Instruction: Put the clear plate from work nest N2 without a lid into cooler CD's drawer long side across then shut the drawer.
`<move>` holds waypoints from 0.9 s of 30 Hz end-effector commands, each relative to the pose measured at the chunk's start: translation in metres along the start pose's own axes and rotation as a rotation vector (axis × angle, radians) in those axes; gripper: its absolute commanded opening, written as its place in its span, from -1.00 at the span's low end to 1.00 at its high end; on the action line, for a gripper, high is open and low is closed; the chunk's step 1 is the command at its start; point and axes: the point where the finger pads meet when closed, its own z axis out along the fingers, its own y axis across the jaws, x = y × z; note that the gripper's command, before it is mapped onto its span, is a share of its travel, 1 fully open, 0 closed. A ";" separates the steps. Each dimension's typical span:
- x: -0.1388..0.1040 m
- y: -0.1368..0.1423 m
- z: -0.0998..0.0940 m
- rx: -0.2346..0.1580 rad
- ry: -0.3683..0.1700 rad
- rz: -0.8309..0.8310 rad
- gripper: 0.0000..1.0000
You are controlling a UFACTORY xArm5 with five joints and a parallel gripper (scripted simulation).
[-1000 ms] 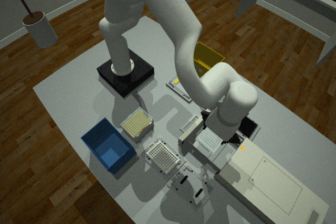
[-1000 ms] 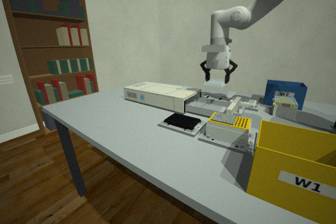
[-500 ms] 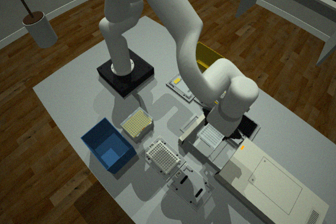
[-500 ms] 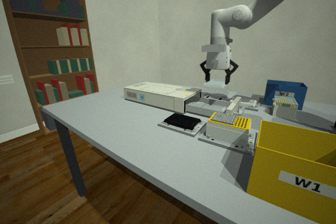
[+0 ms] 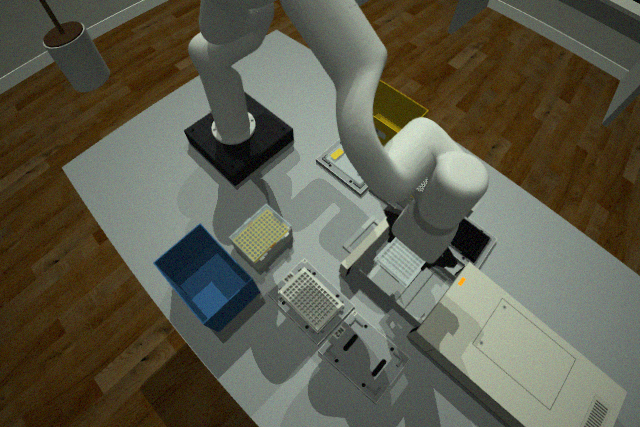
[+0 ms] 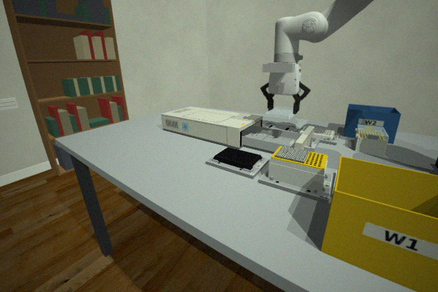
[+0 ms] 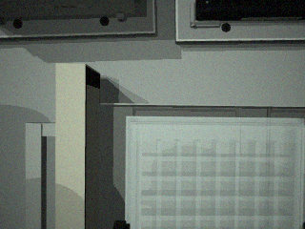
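Below our gripper (image 6: pixel 282 104) we hold the clear plate (image 5: pixel 398 260) over the open drawer (image 5: pixel 413 294), cooler (image 5: pixel 522 350) beside.

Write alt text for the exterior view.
A white robot arm's hand holds a clear plate just above the open drawer of a beige cooler on a grey bench. A yellow bin marked W1 fills the right foreground.

The clear plate (image 5: pixel 398 260), lidless and level, hangs above the cooler's open drawer (image 5: pixel 413 298).
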 end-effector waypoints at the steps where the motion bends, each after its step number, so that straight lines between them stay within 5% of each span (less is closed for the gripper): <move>1: 0.000 0.002 0.005 -0.004 0.015 0.000 -1.00; 27: 0.000 0.002 0.041 -0.004 0.015 0.000 -1.00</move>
